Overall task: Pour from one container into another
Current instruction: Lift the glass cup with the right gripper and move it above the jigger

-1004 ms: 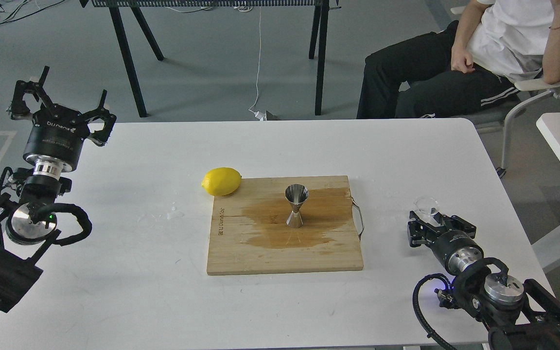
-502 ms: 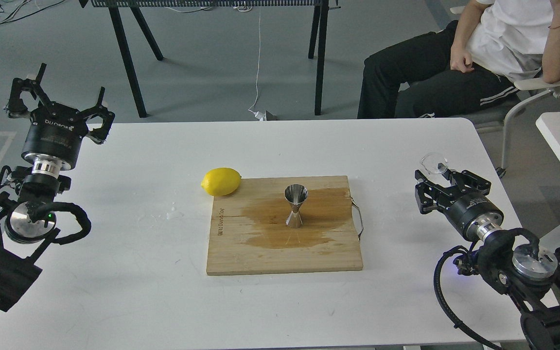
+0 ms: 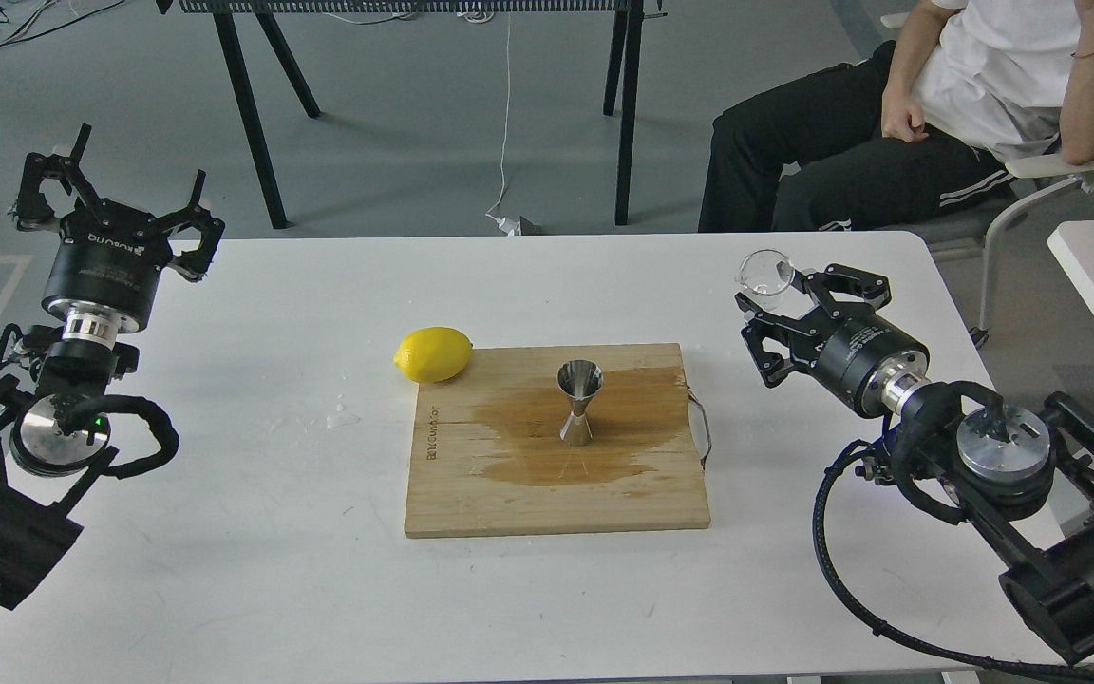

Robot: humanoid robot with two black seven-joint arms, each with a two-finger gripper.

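The steel jigger stands upright on the wooden board, in the middle of a wet stain. My right gripper is up in the air to the right of the board, shut on the tiny clear cup, which tilts a little toward the left. The cup is well to the right of the jigger and higher than it. My left gripper is raised at the table's far left corner, open and empty, far from both containers.
A yellow lemon lies against the board's back left corner. The board has a metal handle on its right side. A seated person is behind the table at the back right. A few water drops lie left of the board.
My right arm has lifted the clear cup off the table at the right, about midway between front and back, and carried it up, back and left toward the board. The left arm has barely moved.
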